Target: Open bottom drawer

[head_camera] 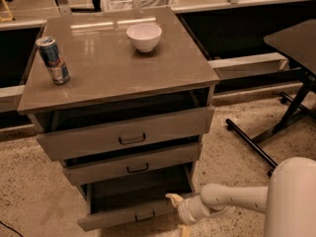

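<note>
White arm (237, 199) reaching left, gripper (178, 214) near floor, fingers (173, 198) seemingly spread
</note>
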`<action>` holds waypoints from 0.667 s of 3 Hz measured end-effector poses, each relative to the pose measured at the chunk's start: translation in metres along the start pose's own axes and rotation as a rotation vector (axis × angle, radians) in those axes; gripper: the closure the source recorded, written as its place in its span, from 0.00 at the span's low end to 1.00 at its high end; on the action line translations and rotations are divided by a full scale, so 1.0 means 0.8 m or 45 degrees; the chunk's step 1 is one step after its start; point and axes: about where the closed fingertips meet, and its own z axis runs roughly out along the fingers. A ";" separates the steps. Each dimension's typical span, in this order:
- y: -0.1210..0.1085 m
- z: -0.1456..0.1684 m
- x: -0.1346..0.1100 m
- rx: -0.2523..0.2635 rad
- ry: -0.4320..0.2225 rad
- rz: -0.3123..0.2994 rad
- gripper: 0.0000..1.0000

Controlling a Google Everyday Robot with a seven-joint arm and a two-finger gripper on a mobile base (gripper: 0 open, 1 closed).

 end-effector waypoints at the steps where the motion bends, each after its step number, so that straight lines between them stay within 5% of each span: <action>1: -0.028 0.030 0.012 -0.028 0.006 0.008 0.00; 2: -0.040 0.069 0.045 -0.084 0.033 0.064 0.00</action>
